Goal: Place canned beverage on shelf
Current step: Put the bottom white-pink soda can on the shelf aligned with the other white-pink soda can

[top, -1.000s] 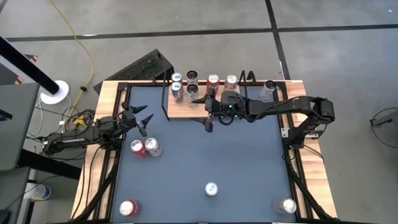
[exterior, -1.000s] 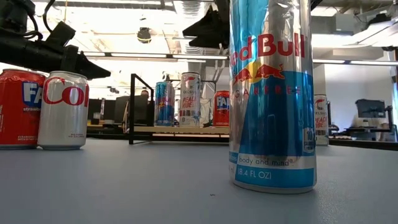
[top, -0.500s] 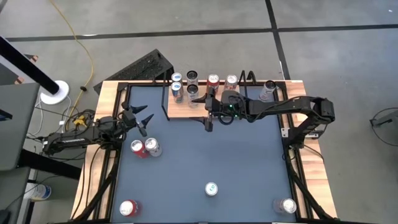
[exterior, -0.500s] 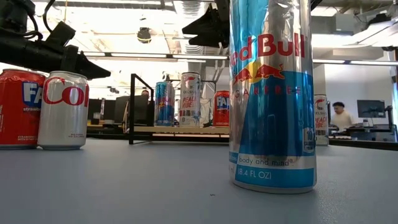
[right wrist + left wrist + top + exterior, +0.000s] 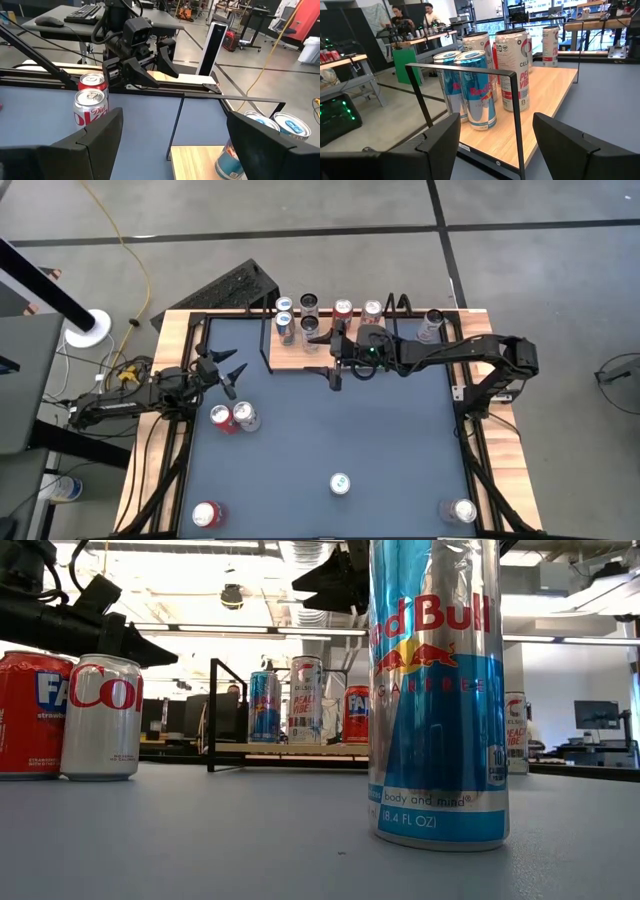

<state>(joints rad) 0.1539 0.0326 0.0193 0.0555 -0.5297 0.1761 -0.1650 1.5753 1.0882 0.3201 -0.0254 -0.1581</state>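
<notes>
The right gripper (image 5: pixel 333 352) hovers at the front edge of the shelf (image 5: pixel 300 358), near its middle, with its fingers (image 5: pixel 90 145) spread wide and nothing between them. The left gripper (image 5: pixel 226 372) waits over the left side of the table (image 5: pixel 340 430), just above a red can (image 5: pixel 220 418) and a silver cola can (image 5: pixel 244 416) that stand touching each other. Its jaws look parted in its own wrist view, about half open, and they hold nothing.

On the shelf stand two slim blue cans (image 5: pixel 472 90) at the left end, then white cans (image 5: pixel 514 70) and a red can (image 5: pixel 356 715) along the back. A tall blue energy-drink can (image 5: pixel 340 483) stands alone on the table, well apart from the shelf. Another red can (image 5: pixel 205 514) and a silver can (image 5: pixel 461 510) sit near the table's front corners. One more can (image 5: pixel 431 325) stands just right of the shelf.
</notes>
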